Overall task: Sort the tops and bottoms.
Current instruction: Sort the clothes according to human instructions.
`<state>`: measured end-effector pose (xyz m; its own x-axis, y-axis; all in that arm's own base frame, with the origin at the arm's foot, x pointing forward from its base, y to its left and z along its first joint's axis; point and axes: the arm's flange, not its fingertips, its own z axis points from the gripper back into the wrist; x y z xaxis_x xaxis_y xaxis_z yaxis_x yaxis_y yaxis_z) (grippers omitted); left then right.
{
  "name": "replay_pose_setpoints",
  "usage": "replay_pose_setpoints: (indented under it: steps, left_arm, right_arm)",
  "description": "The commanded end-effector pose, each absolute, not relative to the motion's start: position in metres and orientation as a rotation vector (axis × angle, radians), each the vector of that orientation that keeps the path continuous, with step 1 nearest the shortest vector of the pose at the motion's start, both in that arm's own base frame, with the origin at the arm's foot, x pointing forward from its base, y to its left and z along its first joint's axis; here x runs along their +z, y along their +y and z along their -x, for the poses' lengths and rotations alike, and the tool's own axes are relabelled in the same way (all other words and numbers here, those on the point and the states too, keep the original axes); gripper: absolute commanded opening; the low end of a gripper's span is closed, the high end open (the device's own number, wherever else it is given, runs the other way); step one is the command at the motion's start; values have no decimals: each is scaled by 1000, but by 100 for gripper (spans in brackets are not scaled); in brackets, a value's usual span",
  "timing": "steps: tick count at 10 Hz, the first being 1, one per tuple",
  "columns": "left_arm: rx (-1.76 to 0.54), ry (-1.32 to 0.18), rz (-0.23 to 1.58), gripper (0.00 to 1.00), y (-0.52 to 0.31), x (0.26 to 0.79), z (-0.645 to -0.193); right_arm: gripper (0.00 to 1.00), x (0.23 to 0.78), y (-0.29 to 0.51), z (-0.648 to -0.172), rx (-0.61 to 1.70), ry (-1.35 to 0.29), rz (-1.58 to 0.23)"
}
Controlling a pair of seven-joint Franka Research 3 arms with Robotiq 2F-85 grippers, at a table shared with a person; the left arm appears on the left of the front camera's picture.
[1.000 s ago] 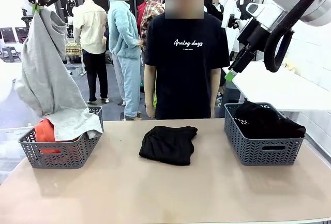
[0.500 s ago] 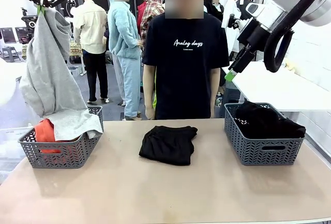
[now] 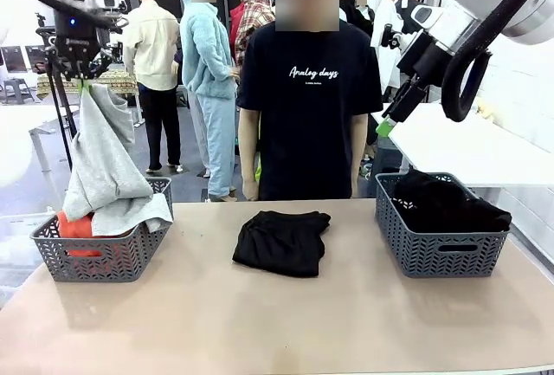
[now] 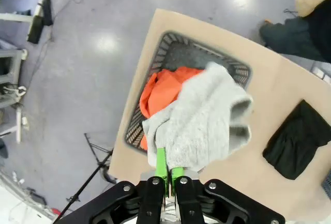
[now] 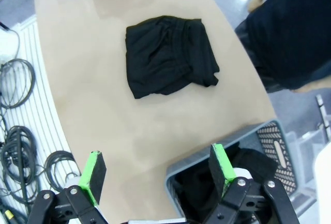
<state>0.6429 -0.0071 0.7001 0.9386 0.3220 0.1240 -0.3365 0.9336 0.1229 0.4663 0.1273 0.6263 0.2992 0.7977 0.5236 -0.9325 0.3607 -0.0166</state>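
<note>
The left gripper (image 3: 80, 85) is clamped shut on a light heather-grey sweatshirt (image 3: 108, 167), which is draped into a grey lattice basket (image 3: 95, 258) holding a bright orange hoodie (image 3: 74, 223). The right gripper (image 5: 158, 169) is held wide open, empty. A folded black fabric garment (image 3: 281, 241) is laid mid-table (image 3: 260, 323).

The grey top (image 3: 108, 167) hangs limp, pinched at one edge between the left fingers (image 4: 161, 163). Its lower folds pile in the left basket (image 3: 95, 258) over the crumpled orange top (image 3: 74, 224). Folded black bottoms (image 3: 283, 241) lie flat mid-way along the bench (image 3: 277, 323). Another black pair (image 3: 441, 203) sits heaped in the right basket (image 3: 433, 254).
</note>
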Motion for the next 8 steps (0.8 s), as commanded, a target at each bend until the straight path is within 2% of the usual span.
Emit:
replay_pose_setpoints:
  steps: [1, 2, 3, 7, 8]
  left_arm:
    - [278, -154, -68, 0, 16, 654, -601]
    - [258, -135, -70, 0, 19, 657, -602]
    - [330, -108, -109, 0, 12, 692, -652]
    - [308, -107, -94, 0, 18, 687, -656]
    - [280, -30, -80, 0, 36, 654, -672]
  right_arm:
    - [100, 626, 127, -466, 1174, -487, -312]
    - [100, 626, 127, -466, 1174, -487, -312]
    - [100, 626, 127, -466, 1174, -487, -312]
    - [100, 626, 127, -466, 1174, -487, -312]
    - [100, 626, 127, -466, 1174, -487, -312]
